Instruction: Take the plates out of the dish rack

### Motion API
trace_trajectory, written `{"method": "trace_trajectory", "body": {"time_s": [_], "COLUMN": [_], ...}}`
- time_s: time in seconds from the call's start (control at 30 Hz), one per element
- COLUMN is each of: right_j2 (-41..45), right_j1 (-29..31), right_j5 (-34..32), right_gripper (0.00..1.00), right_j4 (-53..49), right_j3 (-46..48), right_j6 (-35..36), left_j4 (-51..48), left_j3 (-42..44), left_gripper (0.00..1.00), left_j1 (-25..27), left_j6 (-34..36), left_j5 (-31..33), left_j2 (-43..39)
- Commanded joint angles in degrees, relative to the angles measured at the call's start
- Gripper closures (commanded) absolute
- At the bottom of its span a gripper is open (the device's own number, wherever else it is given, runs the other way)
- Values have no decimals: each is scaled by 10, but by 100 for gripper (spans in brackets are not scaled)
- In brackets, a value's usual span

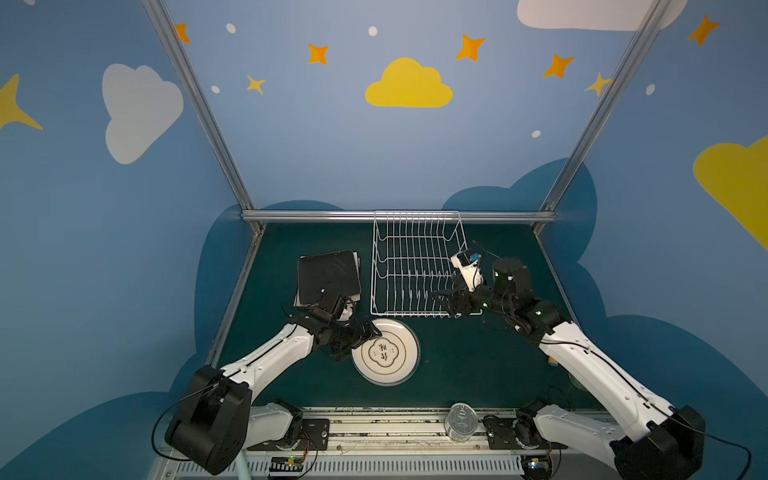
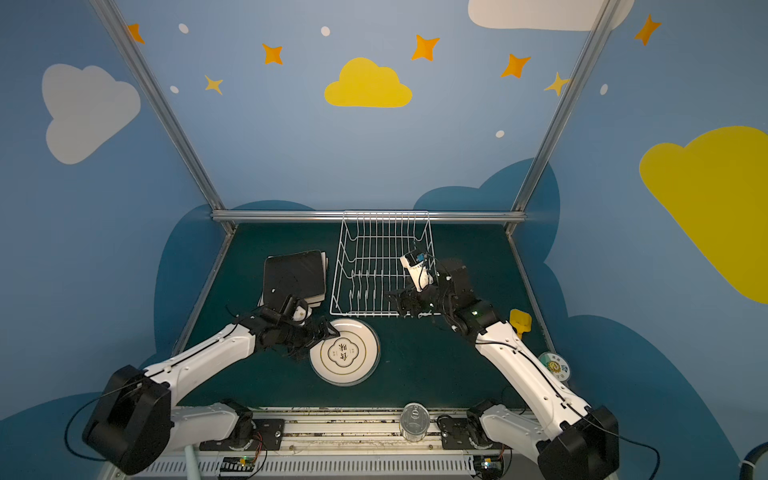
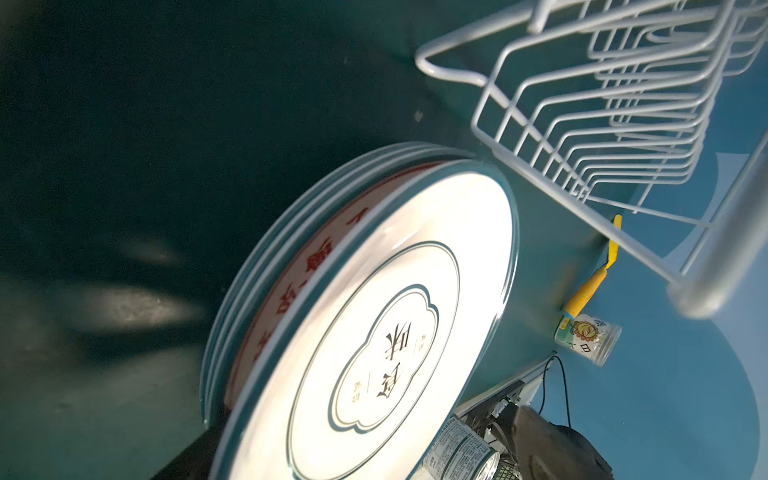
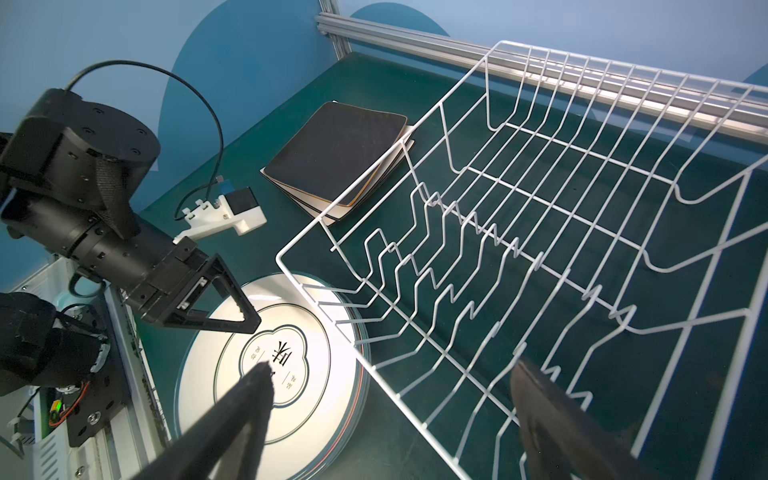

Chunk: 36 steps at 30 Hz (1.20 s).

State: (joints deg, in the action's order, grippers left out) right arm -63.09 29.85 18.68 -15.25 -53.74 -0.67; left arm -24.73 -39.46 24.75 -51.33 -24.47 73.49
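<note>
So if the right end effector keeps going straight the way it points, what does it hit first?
Probably the dish rack: the open right end effector seems to straddle the rack's near wall, so those wires come first. The stack of round plates lies past them, though depth is unclear.

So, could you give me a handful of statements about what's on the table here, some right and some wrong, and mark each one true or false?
1. The dish rack has no plates in it. True.
2. The black square plate lies at the bottom of its stack. False: it lies on top of the stack, left of the rack.
3. The round plates are stacked on the table in front of the rack. True.
4. The right gripper is shut on a plate. False: it is open and holds nothing, at the rack's near edge.
5. The left gripper is at the edge of the round stack. True.
</note>
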Motion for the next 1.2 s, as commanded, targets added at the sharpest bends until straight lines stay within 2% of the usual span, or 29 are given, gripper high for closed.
{"method": "trace_trajectory", "body": {"time_s": [0.0,0.23,0.5,0.57,0.7,0.8,0.97,1.03,1.17], "right_j2": [2,-5,-7,-6,-4,6,63,84,107], "right_j1": [4,4,4,4,4,4,-1,-11,-47], "right_j5": [-5,-2,-2,-3,-10,-72,-217,-275,-348], "right_gripper": [11,11,11,11,11,11,7,6,6], "right_j4": [9,10,10,10,7,8,64,76,80], "right_j3": [-8,-14,-18,-17,-17,-18,24,37,56], "right_j6": [-4,-5,-7,-6,-5,-18,-12,-10,-21], "left_j4": [-52,-133,-169,-177,-183,-179,-166,-126,-8], "left_j3": [-24,-72,-102,-106,-119,-131,-146,-128,-58], "left_gripper": [1,1,1,1,1,1,1,1,1], "left_j1": [6,19,38,37,37,37,37,35,33], "left_j6": [35,83,109,111,118,144,240,284,380], "left_j5": [15,79,108,107,153,193,327,385,470], "left_j2": [9,28,55,52,23,-28,-147,-205,-306]}}
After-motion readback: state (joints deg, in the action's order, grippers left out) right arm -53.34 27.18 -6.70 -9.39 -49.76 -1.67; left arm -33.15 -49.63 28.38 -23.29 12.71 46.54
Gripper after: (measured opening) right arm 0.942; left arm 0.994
